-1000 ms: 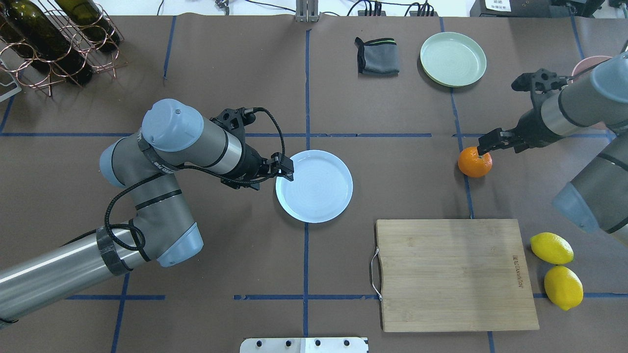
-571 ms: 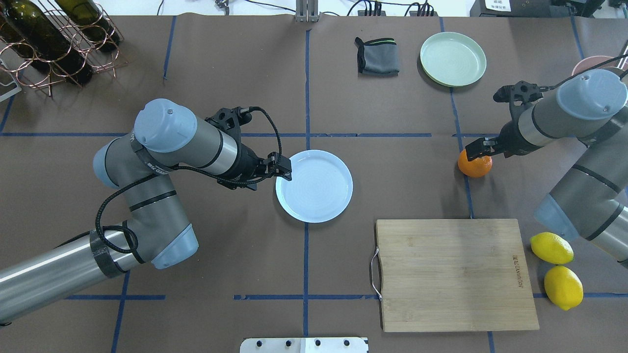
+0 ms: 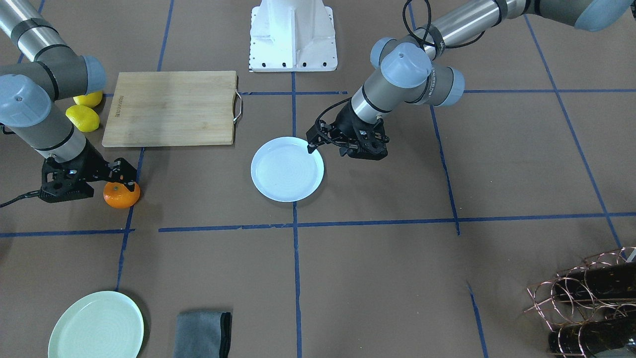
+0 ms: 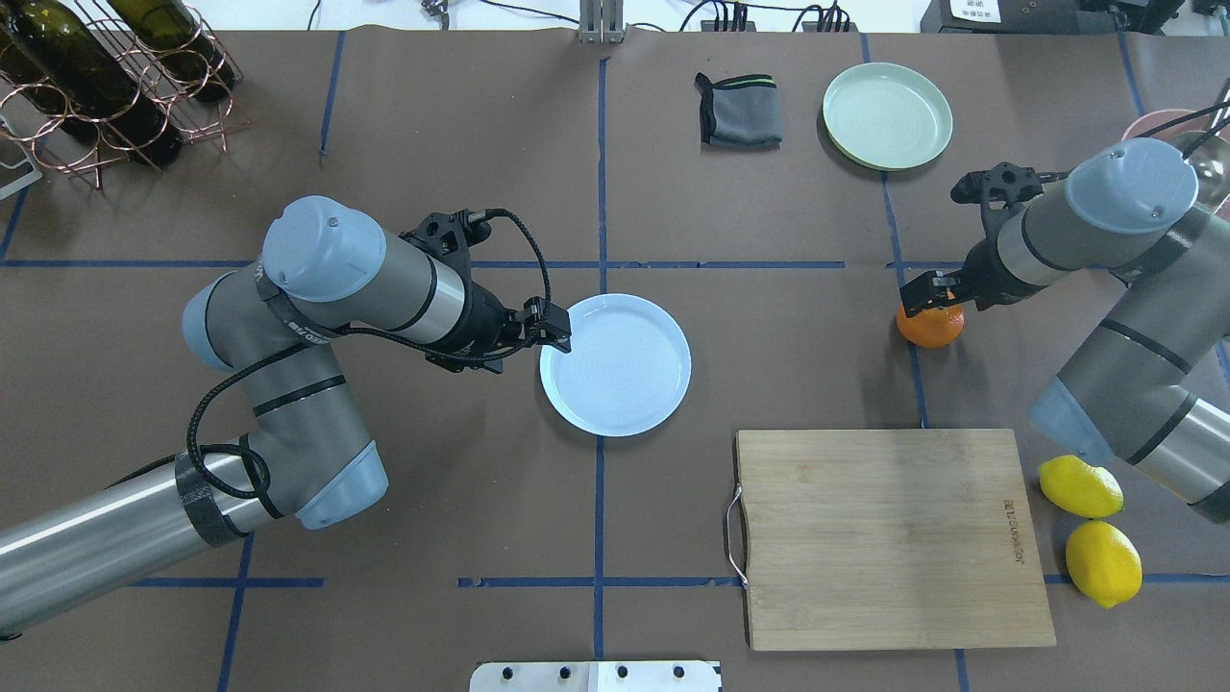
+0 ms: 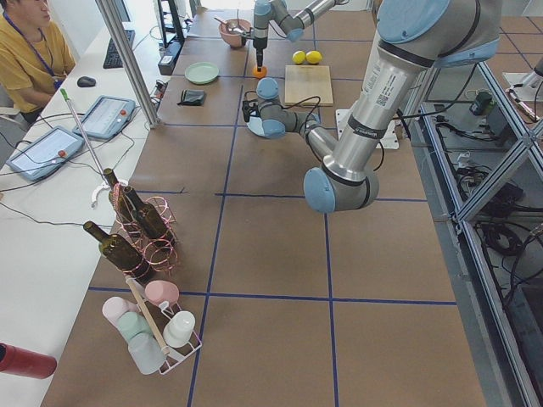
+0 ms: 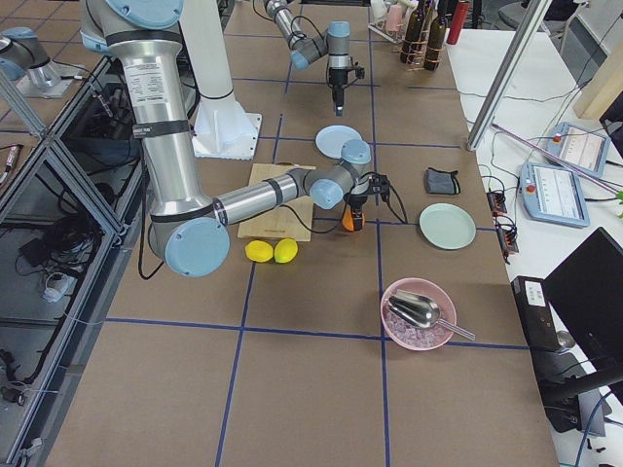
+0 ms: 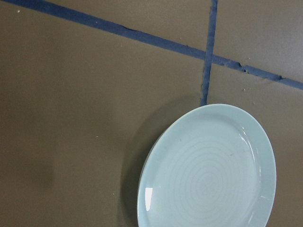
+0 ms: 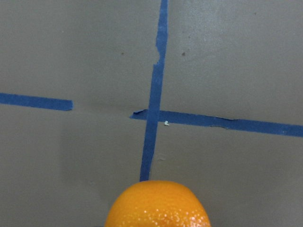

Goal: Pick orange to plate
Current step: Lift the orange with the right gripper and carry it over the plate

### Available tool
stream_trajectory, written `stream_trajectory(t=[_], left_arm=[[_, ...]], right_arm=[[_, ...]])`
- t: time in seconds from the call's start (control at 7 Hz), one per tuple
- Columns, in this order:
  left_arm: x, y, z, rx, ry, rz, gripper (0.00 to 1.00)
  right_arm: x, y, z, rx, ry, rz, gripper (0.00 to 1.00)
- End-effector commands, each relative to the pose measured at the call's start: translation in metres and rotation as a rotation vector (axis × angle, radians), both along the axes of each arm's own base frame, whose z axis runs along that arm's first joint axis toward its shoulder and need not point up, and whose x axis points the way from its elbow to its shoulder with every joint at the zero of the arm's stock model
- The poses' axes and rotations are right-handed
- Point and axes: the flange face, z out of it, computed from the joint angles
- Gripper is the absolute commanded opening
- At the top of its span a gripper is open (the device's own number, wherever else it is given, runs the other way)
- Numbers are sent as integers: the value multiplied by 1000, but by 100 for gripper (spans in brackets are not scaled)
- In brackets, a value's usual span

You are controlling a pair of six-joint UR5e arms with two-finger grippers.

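Note:
The orange (image 4: 932, 328) lies on a blue tape line at the table's right; it also shows as orange (image 3: 121, 196) and fills the bottom of the right wrist view as orange (image 8: 158, 205). My right gripper (image 4: 925, 294) sits directly over it, open, fingers low at the fruit's top, with a sliver of orange between them. The white plate (image 4: 615, 365), seen too as plate (image 3: 287, 169) and plate (image 7: 208, 175), rests empty at the table's middle. My left gripper (image 4: 557, 331) hovers at the plate's left rim and is open, holding nothing.
A wooden cutting board (image 4: 894, 538) lies in front of the orange, with two lemons (image 4: 1080, 486) to its right. A mint-green plate (image 4: 887, 115) and a grey cloth (image 4: 738, 111) sit at the far side. A wine rack (image 4: 96, 77) fills the far left corner; a pink bowl (image 6: 419, 313) stands far right.
The right gripper has come down over the orange. The left arm has barely moved and stays at the plate's rim. The orange has not moved.

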Motion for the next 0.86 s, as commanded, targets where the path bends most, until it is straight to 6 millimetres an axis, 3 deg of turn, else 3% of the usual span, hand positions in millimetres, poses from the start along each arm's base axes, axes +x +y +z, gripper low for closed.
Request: stream_trajectory(t=[0.0, 0.57, 0.71], left_arm=[[0, 0, 0, 0, 0, 0, 95], [0, 0, -1, 0, 2, -1, 96], [-2, 0, -2, 2, 4, -4, 96]], right_arm=[[-3, 1, 3, -3, 1, -6, 100], [-15, 2, 22, 17, -24, -20, 98], [-15, 2, 20, 16, -27, -17, 47]])
